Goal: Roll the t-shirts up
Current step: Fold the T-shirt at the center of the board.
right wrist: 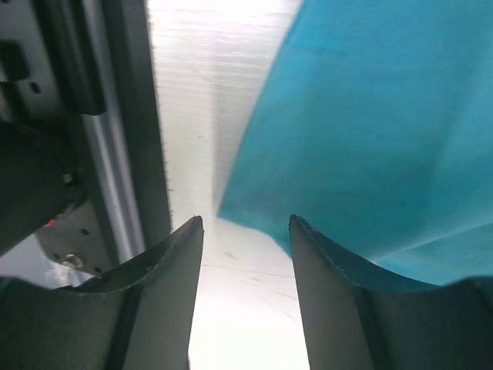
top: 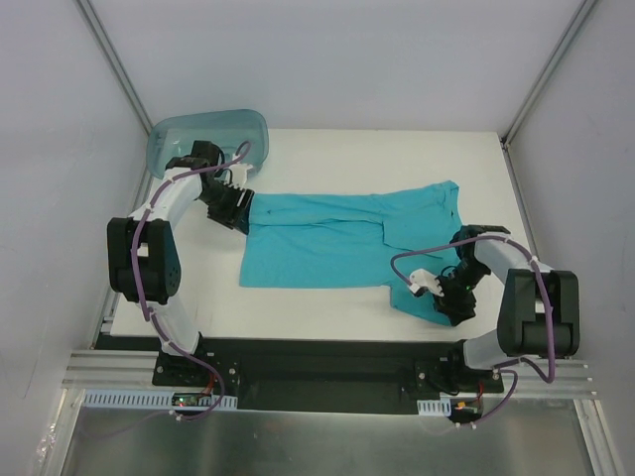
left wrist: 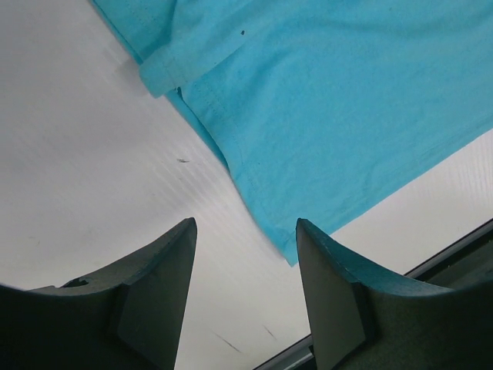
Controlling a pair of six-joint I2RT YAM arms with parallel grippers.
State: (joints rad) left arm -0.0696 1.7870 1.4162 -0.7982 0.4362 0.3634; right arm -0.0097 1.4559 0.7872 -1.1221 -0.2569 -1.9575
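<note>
Both empty and parted, my left claw (left wrist: pixel 245 225) and right claw (right wrist: pixel 246 221) hover at opposite ends of the teal t-shirt (top: pixel 327 243) lying flat on the white table (top: pixel 298 297), so I should pinch its edges evenly.

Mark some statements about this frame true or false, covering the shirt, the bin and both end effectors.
1. The shirt lies flat on the table, unrolled. True.
2. The left end effector is shut on the shirt. False: it is open and empty, at the shirt's left edge.
3. The bin sits at the table's far left corner. True.
4. The right end effector hovers over the bin. False: it is open at the shirt's near right corner.
</note>
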